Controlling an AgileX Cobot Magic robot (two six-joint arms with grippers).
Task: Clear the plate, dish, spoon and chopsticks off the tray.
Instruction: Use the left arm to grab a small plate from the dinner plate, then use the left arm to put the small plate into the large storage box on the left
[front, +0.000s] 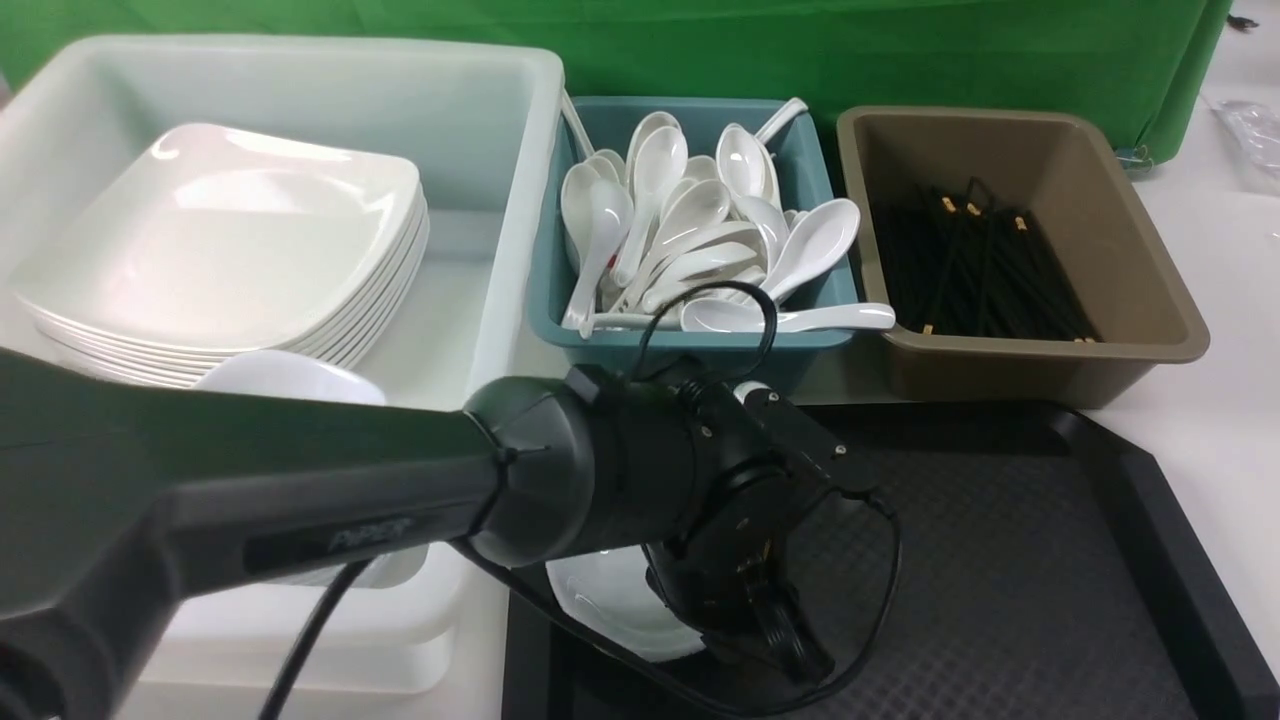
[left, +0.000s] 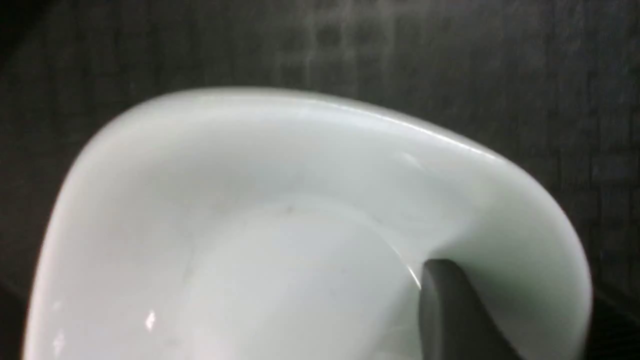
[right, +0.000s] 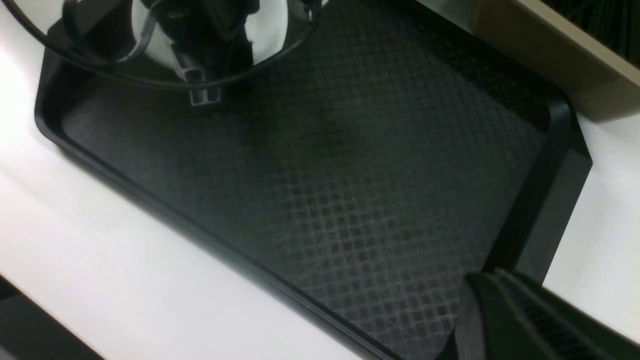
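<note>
Dish-pickup step. Dish (front: 608, 600) at 7 o'clock corner of tray (front: 1000, 560). Left claw (front: 785, 645) over rim, finger (left: 450, 310) on inner wall; pinch: cannot tell. Right claw (right: 505, 320) narrow, closed. Next: firm pinch, lift, carry toward white tub (front: 510, 230) at 10 o'clock.

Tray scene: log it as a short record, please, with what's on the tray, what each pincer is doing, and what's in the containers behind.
tray: holds the dish near its left end; nothing else seen on it
left pincer: down at the dish, one finger inside its wall; grip unconfirmed
right pincer: shut, nothing seen in it, near the tray
white tub: stacked plates
teal bin: spoons
brown bin: chopsticks
</note>
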